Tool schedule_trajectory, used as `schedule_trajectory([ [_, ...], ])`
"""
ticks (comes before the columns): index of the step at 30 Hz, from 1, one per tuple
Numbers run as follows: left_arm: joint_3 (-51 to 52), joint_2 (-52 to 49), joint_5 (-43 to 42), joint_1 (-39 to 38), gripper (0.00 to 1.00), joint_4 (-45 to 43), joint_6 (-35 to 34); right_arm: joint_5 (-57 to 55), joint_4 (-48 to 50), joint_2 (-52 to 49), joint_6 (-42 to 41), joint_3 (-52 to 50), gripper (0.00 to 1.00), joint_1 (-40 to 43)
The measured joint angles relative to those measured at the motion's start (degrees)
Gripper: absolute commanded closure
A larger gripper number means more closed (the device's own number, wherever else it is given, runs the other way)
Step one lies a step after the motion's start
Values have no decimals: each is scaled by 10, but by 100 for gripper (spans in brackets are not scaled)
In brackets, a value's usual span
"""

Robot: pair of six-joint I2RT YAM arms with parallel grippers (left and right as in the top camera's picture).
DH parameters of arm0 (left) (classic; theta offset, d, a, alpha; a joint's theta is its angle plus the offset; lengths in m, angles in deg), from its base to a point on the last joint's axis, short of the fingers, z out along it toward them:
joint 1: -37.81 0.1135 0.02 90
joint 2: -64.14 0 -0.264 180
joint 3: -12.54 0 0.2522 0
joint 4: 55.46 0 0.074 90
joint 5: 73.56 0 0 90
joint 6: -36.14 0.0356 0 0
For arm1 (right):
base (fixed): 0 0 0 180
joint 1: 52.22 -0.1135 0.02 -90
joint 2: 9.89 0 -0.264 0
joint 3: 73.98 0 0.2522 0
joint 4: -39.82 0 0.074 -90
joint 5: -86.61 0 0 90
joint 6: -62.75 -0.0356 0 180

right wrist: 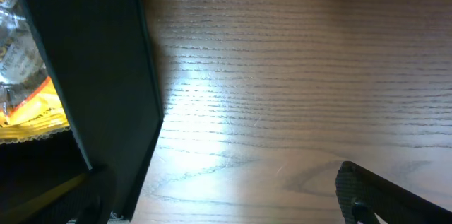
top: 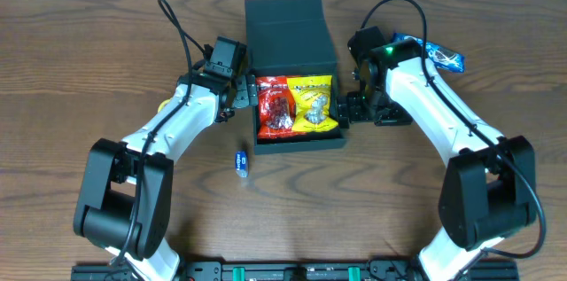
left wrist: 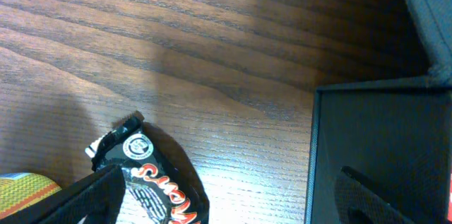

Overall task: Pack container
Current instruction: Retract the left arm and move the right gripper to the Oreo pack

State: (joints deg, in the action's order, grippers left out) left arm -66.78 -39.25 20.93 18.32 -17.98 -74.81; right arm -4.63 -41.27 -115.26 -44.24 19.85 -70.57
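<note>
- Container [top: 299, 144]: dark teal box at table centre, lid flap laid back toward 12 o'clock.
- Contents: red packet [top: 275, 105] at 9 o'clock, yellow packet [top: 313, 104] at 3 o'clock, touching.
- Left gripper [top: 251, 95]: at the container's 9 o'clock wall, jaws spread wide astride it, gripping nothing.
- Right gripper [top: 343, 108]: at the 3 o'clock wall, jaws spread wide astride it, gripping nothing.
- Small blue packet [top: 241, 162]: on the table [top: 80, 42], 7 o'clock of the container.
- Blue wrapper [top: 440, 53]: 2 o'clock, partly under the right arm.
- Black snack bar [left wrist: 152, 181]: beside the left gripper's outer finger.
</note>
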Motion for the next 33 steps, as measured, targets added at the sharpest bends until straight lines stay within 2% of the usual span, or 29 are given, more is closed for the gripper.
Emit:
schedule_trajectory([
  [6,-4,0,11,0,5,12,15,-21,5,7,-16,0,1,-1],
  [9,-7,10,19,-1,5,28,31,-36,9,43,-19,0,1,-5],
  [16,-27,148,23,-2,5,101,45,-68,27,194,38,0,1,22],
  [21,-27,285,-17,-2,5,181,47,-76,61,203,189,0,1,115],
  [24,-29,347,-52,-2,5,238,47,-16,131,203,322,4,1,174],
  [26,-30,368,-70,-2,4,274,47,32,159,200,378,20,1,200],
  [30,-30,389,-106,-2,5,337,50,91,160,158,460,105,1,243],
  [33,-30,402,-136,-2,5,355,61,108,92,80,503,205,1,260],
])
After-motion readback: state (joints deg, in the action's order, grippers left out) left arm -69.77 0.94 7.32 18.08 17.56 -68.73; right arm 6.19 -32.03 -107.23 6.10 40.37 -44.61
